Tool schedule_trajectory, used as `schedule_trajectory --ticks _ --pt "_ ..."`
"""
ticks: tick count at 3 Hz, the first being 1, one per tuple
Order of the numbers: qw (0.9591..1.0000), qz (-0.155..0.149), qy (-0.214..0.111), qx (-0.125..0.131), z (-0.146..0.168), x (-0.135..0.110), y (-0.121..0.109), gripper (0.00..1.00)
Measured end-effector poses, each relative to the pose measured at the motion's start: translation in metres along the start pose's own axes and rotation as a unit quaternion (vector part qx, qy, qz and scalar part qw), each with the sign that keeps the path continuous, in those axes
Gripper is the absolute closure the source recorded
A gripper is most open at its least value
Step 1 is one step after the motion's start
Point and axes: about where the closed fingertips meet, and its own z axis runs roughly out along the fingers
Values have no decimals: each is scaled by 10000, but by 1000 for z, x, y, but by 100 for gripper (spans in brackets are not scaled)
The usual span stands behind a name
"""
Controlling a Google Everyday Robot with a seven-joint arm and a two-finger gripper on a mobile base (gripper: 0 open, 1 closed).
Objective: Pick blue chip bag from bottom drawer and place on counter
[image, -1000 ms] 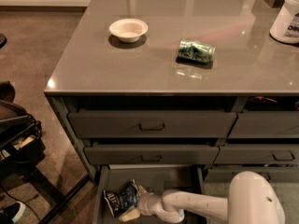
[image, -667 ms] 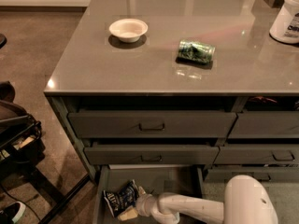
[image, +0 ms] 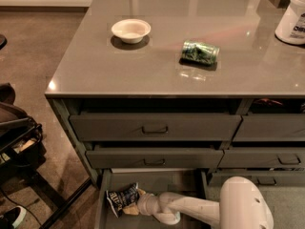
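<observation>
The blue chip bag (image: 120, 197) lies crumpled at the front left of the open bottom drawer (image: 167, 182). My gripper (image: 132, 207) reaches down into the drawer from the right on its white arm (image: 200, 209) and sits against the bag's right side. The bag rests on the drawer floor. The counter (image: 143, 66) spreads above the drawer cabinets.
On the counter stand a white bowl (image: 131, 30), a crushed green can (image: 200, 52) and a white tub (image: 293, 20) at the far right. The two upper drawers (image: 155, 127) are shut above the open one. Dark gear (image: 16, 142) stands on the floor at left.
My arm has slid a little to the left, bringing the gripper closer against the bag. The bag has barely shifted.
</observation>
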Motion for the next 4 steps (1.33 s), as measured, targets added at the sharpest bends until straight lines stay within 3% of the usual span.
schedule_trajectory --ticks 2,3,4 --pt "10000 0 0 0 0 0 0 88" --pt "10000 0 0 -1 0 0 0 100" --pt "10000 61 -27 7 -16 -1 6 100"
